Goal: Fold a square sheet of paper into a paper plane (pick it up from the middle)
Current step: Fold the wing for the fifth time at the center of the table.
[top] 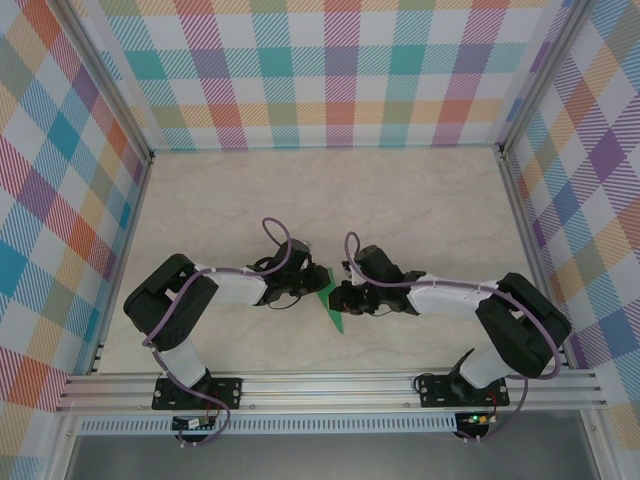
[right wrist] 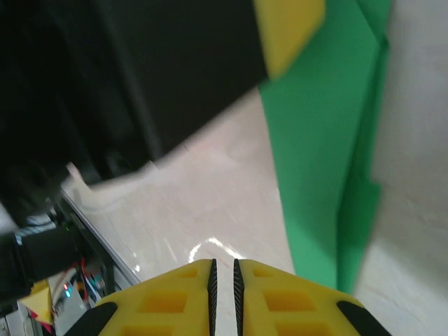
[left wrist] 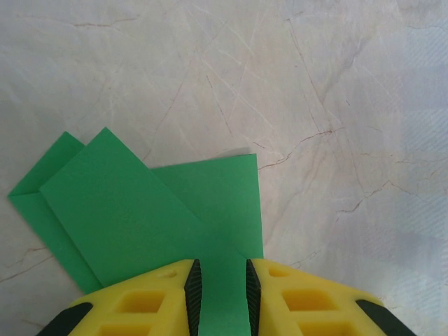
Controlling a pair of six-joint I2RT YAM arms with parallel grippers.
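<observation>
Left jaws: left gripper [left wrist: 218, 297] part open over the folded green paper [left wrist: 150, 206], which fans out ahead of the fingertips.
Right jaws: right gripper [right wrist: 223, 290] nearly pressed together, nothing between; paper just beside, to its right.
Beneath: marble tabletop [left wrist: 336, 105].

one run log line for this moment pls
stage: mid-fold | paper: green, folded flaps, on table | left gripper: part open over paper | right gripper: shut, holds nothing, beside paper
</observation>
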